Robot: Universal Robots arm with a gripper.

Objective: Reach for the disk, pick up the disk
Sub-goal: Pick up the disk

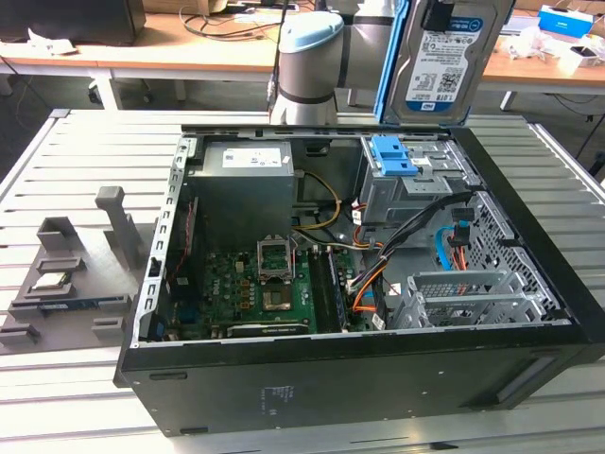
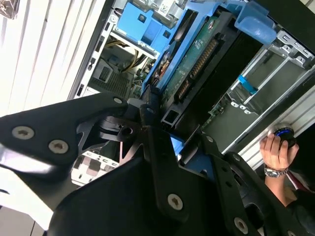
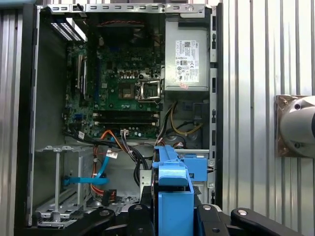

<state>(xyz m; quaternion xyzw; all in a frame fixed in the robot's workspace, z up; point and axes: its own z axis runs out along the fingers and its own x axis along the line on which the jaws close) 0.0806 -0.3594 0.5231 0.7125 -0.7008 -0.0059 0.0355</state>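
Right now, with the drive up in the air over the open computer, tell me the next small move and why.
Probably hold the grip and keep lifting straight up a little. In the exterior view the disk hangs upright above the computer case, clear of its drive bay. In the first wrist view the gripper is clamped on the disk's blue rail, with cables below, so a steady rise seems safest.

disk [image 1: 441, 59]: silver-grey, white-and-blue label — blue rails
computer case [image 1: 378, 388]: black
circuit board [image 3: 120, 83]: green
tabletop [image 1: 85, 142]: pale grey, ribbed
pincer [image 2: 162, 147]: black
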